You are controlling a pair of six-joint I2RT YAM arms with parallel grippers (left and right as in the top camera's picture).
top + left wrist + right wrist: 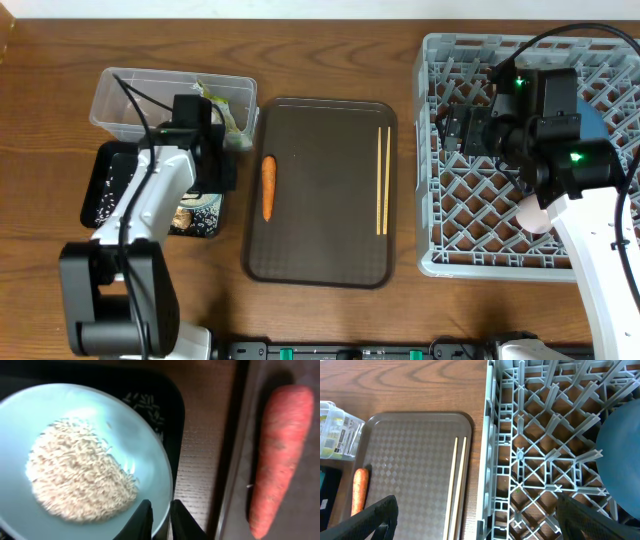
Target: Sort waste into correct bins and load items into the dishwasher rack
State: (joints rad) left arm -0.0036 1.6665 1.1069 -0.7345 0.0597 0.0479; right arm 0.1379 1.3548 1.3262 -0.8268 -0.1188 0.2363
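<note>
In the left wrist view my left gripper is slightly open at the rim of the small light blue cup. The cup holds a heap of white rice and is in the black tray, where a few grains lie. The orange carrot lies on the brown serving tray, left of the chopsticks. My right gripper is open and empty over the left wall of the grey dishwasher rack. The blue plate stands in the rack.
The clear tub at the back left holds a yellow-green wrapper. The black tray lies just in front of it, partly under my left arm. Something pink shows in the rack under my right arm.
</note>
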